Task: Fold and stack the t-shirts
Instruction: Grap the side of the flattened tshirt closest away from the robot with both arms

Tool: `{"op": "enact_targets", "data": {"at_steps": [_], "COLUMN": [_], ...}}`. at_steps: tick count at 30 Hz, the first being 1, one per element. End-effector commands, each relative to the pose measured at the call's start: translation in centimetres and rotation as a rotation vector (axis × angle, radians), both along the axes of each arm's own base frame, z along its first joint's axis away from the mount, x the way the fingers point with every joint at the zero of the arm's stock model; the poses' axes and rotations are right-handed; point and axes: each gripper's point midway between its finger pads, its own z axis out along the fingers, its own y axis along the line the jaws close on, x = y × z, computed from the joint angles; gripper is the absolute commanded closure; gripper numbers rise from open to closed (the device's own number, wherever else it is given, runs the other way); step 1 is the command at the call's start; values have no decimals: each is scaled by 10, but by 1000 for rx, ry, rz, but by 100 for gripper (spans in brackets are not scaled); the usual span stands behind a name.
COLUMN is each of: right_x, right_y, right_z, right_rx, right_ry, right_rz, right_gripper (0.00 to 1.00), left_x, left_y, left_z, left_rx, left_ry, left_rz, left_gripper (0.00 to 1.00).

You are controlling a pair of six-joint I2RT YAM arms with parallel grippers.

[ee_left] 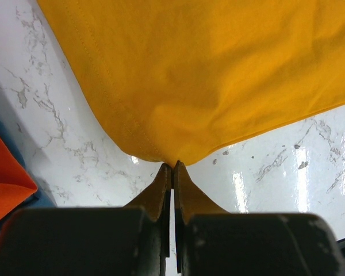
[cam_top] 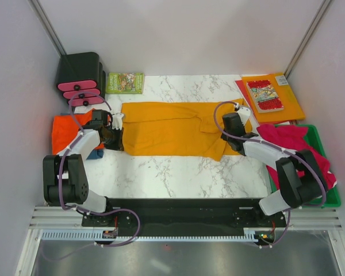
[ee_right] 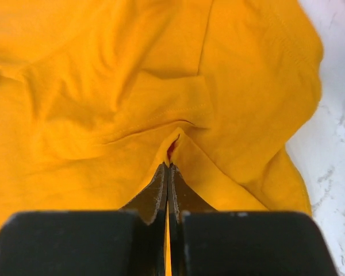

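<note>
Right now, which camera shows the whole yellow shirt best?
The top external view: the whole mustard t-shirt shows, edge to edge. The left wrist view shows only a pinched corner; the right wrist view, only wrinkled cloth.

i see a white marble table point(cam_top: 178, 172) under everything. at eleven o'clock, in the far corner, stands a black box point(cam_top: 80, 69) with three pink tabs point(cam_top: 79, 86) on its front. a green book point(cam_top: 125, 83) lies flat just beside it, toward twelve. at one o'clock an orange folder point(cam_top: 293, 106) carries a comic book point(cam_top: 264, 95). a green bin point(cam_top: 333, 198) sits around four o'clock.
</note>
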Motion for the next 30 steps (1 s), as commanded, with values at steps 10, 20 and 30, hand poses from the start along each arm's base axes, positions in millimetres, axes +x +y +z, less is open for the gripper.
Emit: {"op": "enact_targets", "data": {"at_steps": [10, 20, 30], "right_x": [-64, -126, -147], "right_y": [-2, 1, 3], "right_z": [72, 80, 87], "right_rx": [31, 79, 109], "right_ry": [-67, -58, -62], "right_rz": [62, 87, 94], "right_gripper": [100, 100, 100], "left_x": [-11, -50, -71], "left_y": [0, 8, 17], "left_z": [51, 90, 69], "left_rx": [-6, 76, 120], "left_ry": [-152, -242, -193], "left_rz": [-50, -174, -198], "left_gripper": [98, 98, 98]}}
